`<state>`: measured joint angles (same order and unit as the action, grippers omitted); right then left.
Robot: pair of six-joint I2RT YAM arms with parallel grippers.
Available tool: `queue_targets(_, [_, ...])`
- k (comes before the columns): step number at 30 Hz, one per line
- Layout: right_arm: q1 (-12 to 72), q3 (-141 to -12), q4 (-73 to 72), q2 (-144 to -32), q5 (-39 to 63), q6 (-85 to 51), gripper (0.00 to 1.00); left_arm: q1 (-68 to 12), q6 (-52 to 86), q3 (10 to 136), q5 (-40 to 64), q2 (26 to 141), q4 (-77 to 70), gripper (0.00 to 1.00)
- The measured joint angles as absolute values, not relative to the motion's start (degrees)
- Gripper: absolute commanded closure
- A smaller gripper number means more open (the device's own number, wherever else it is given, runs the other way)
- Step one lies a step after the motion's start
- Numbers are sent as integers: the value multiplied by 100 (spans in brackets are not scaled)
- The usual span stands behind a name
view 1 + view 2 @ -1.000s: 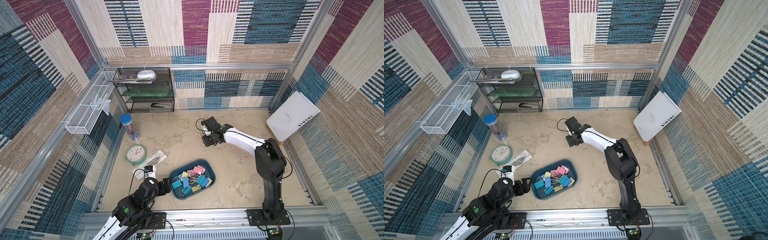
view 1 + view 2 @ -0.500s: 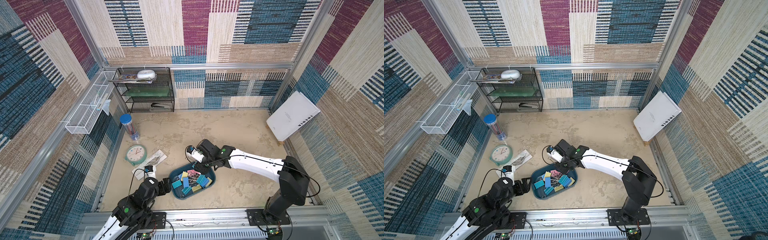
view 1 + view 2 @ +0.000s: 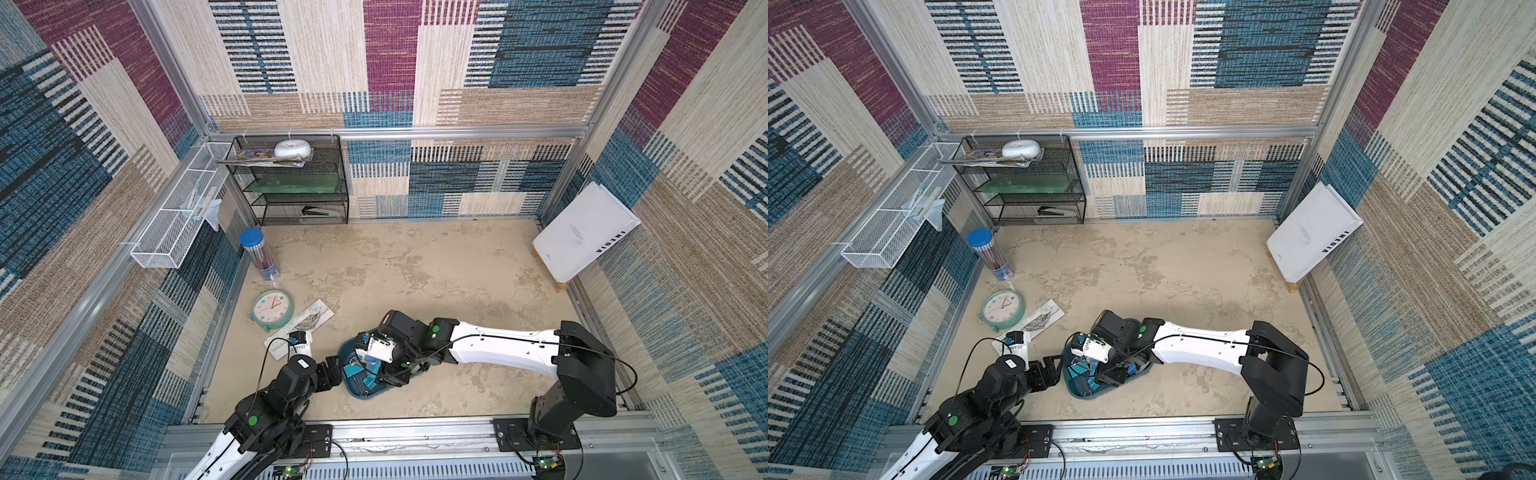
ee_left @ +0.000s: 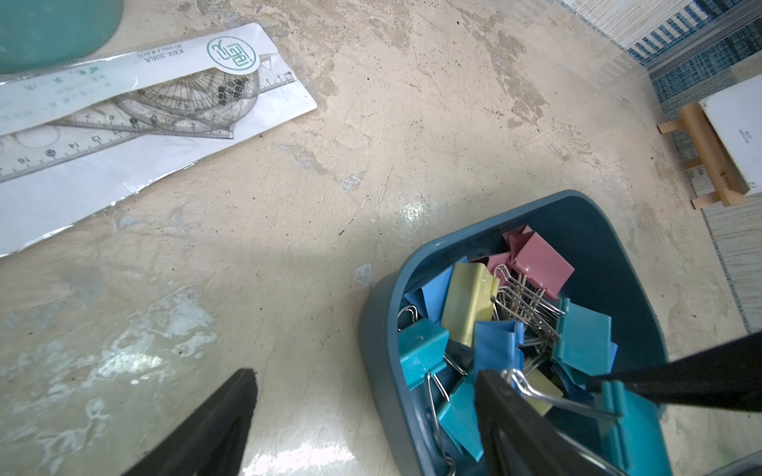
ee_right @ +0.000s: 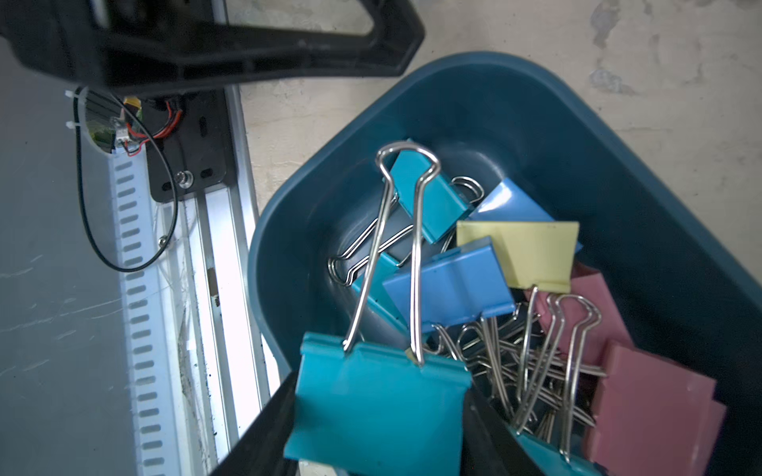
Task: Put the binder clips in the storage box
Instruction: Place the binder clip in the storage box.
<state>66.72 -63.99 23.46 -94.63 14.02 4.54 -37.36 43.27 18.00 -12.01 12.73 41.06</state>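
Observation:
The dark teal-blue storage box (image 3: pixel 368 394) (image 3: pixel 1084 393) sits on the floor near the front rail. Several binder clips (image 4: pixel 515 305) (image 5: pixel 495 268) in blue, teal, yellow and pink lie piled inside it. My right gripper (image 5: pixel 379 437) (image 3: pixel 395 374) hangs over the box, shut on a teal binder clip (image 5: pixel 379 408) whose wire handles stick out forward. My left gripper (image 4: pixel 363 412) (image 3: pixel 334 374) is open and hangs just beside the box's left end. One of its fingers (image 4: pixel 214 424) rests outside over the floor, and the other finger (image 4: pixel 507 420) is up at the box's left rim.
A round teal clock (image 3: pixel 272 307) and a packed ruler set (image 3: pixel 301 328) lie left of the box. A pencil tube (image 3: pixel 259 255), a black mesh rack (image 3: pixel 297 178) and a white wire basket (image 3: pixel 178 220) stand along the left and back. A white book (image 3: pixel 586 237) leans at the right wall.
My right arm has swung from the middle of the floor toward the front, down over the storage box. The left arm has stayed still.

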Motion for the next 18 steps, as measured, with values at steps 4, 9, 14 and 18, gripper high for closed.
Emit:
queue_targets(4, [6720, -6145, 2281, -9345, 1590, 473, 49, -3736, 4327, 1800, -1201, 1273, 4106, 13])
queue_targets(9, [6726, -6031, 2145, -9415, 1627, 517, 49, -3736, 4327, 1800, -1201, 1273, 4106, 13])
queue_targets(14, [6713, -6169, 1898, -9741, 1566, 552, 48, -3736, 4327, 1800, -1199, 1273, 4106, 13])
queue_targets(18, [6667, -6219, 1844, -9909, 1564, 576, 48, -3736, 4327, 1800, -1199, 1273, 4106, 13])
